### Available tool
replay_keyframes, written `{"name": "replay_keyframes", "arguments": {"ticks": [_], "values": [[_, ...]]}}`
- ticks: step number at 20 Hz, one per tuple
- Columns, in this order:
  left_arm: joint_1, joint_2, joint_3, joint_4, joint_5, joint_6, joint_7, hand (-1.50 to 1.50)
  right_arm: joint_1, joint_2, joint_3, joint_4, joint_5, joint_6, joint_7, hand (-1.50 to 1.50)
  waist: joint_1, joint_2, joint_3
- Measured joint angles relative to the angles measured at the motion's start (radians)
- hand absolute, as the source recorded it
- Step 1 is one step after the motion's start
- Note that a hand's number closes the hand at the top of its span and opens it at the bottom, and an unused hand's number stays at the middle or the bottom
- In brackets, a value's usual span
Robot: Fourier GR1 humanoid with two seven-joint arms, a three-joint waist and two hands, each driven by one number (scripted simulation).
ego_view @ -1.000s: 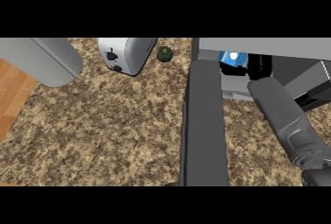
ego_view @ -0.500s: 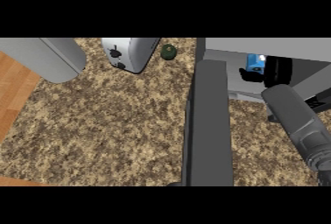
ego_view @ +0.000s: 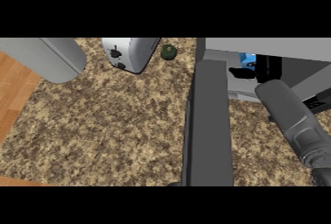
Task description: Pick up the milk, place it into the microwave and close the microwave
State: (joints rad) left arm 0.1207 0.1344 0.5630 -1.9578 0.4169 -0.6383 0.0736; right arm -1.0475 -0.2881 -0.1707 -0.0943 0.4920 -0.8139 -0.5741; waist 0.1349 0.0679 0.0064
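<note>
Inside the open microwave (ego_view: 271, 46), a blue milk carton (ego_view: 247, 57) shows beside the right hand (ego_view: 264, 70); whether that hand grips it, I cannot tell. Likely light and stiff, best held by its flat sides.

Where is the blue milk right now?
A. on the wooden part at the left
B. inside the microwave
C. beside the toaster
B: the milk shows in the opening of the microwave, past its open door, with the right robot hand reaching in right next to it.
</note>
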Motion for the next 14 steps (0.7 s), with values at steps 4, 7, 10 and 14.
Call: {"name": "replay_keyframes", "arguments": {"ticks": [4,7,10,14], "values": [[0.001,-0.006,-0.028,0.009,-0.016,-0.025,-0.007,-1.50,-0.005,0.018,-0.016,-0.008,-0.018,0.063,-0.037,-1.50,-0.002,-0.003,0.000],[-0.013,-0.013,-0.055,0.017,-0.023,-0.036,-0.011,-1.50,-0.014,0.024,-0.042,-0.017,-0.047,0.136,-0.064,-1.50,-0.011,-0.005,0.001],[-0.022,-0.017,-0.083,0.027,-0.029,-0.057,-0.014,-1.50,-0.012,0.041,-0.072,-0.027,-0.080,0.195,-0.098,-1.50,-0.021,-0.010,0.000],[-0.020,-0.028,-0.112,0.028,-0.035,-0.080,-0.023,-1.50,0.006,0.048,-0.122,-0.038,-0.135,0.294,-0.153,-1.50,-0.035,-0.019,-0.001]]}}
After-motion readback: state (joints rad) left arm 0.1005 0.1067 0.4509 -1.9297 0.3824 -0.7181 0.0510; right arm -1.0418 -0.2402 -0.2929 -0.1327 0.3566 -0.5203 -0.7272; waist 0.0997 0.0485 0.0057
